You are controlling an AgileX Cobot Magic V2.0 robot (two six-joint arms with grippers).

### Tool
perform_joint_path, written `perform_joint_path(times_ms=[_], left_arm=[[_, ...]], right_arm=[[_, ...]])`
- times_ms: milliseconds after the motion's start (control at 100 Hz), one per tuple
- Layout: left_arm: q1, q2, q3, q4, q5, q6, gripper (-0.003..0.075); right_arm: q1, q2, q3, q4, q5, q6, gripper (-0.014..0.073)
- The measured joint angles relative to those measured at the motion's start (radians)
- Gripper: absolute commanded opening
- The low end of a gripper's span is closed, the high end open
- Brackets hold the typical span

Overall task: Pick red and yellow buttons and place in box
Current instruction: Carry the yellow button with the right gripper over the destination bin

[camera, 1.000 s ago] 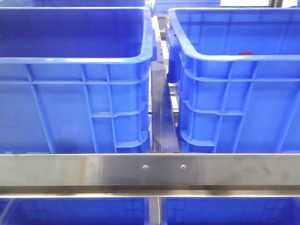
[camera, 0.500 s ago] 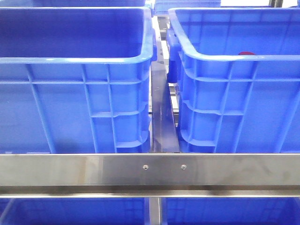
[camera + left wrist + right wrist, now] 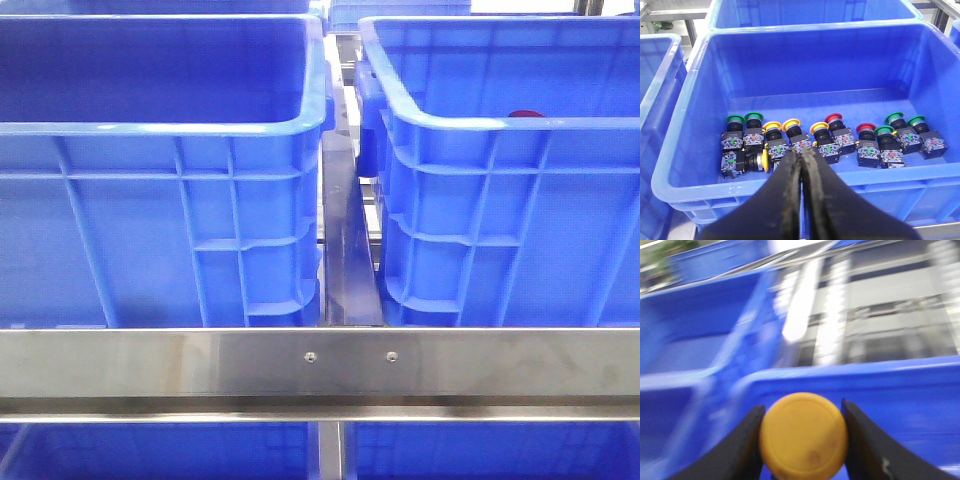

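My left gripper (image 3: 801, 165): two black fingers (image 3: 785, 185), matte, tapering to narrow tips and widening toward the base. Inner edges look worn: rough, scuffed texture with brownish grime along the seam line. No screws, cables or markings visible on it in the left wrist view.

My right gripper (image 3: 802, 432): two black fingers (image 3: 867, 445), same matte finish, broad at the base and narrowing upward. View is motion-blurred, so surface detail is mostly lost. One small pale scratch or fleck on one finger's face. No cabling or labels visible.

Front view shows none of my arms or body.
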Motion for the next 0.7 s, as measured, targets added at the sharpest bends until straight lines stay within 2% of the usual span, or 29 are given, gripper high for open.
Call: perform_joint_path(times_ms=[170, 360, 560, 700], left_arm=[[0.0, 0.0, 0.0, 0.0, 0.0, 0.0, -0.0019], [0.0, 0.0, 0.0, 0.0, 0.0, 0.0, -0.0019], [0.0, 0.0, 0.0, 0.0, 0.0, -0.002, -0.0019], [0.0, 0.0, 0.0, 0.0, 0.0, -0.002, -0.0019]], right_arm=[[0.0, 0.049, 0.025, 0.018, -0.244, -0.016, 0.0183], [-0.005, 0.165, 0.026, 0.032, -0.408, -0.02, 0.0183], [-0.05, 0.286, 0.026, 0.036, -0.441, -0.023, 0.0183], [-0.104, 0.362, -0.005, 0.036, -0.388, -0.023, 0.0183]])
